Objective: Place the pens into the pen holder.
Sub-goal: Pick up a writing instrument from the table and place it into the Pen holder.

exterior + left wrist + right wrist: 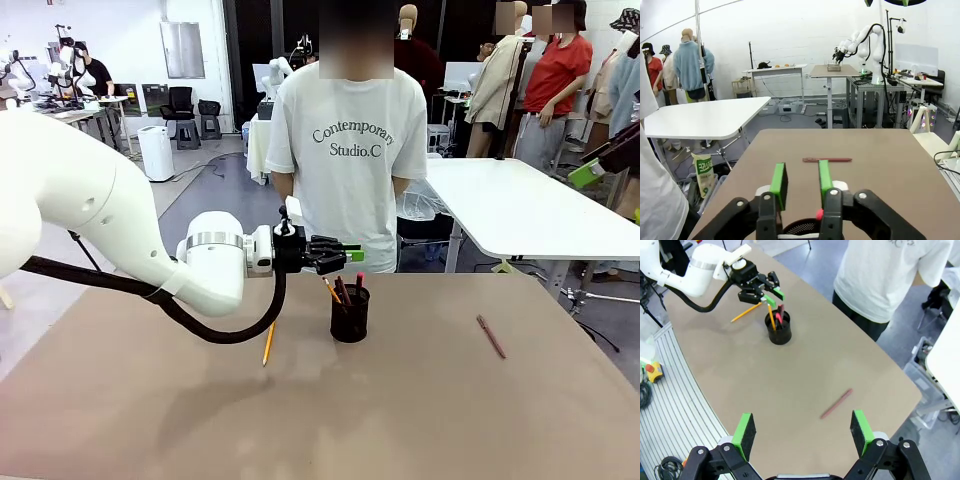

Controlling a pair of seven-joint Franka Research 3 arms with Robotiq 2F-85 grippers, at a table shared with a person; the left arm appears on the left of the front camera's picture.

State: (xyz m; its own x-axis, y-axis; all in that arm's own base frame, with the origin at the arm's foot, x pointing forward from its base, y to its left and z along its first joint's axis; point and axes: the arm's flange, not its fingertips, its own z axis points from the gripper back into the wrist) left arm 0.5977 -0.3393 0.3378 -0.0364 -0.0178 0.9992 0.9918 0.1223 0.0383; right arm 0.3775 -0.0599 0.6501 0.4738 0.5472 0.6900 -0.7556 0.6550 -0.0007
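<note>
A brown desk (pixel 120 400) stands on a grey floor (pixel 215 185). Beyond it are a white table (pixel 520 205), black office chairs (pixel 181 103) and white walls (pixel 790 30), all brightly and evenly lit.

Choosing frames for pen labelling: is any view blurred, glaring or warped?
Front view: even light, soft shadow of the white arm on the brown tabletop, black wire-mesh pen holder sharp. Left wrist view: wall lines bow, dark maroon pen crisp. Right wrist view: table edge curves, no glare.

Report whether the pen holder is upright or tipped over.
Upright: the pen holder stands on its base, mouth up, pens sticking out the top.
</note>
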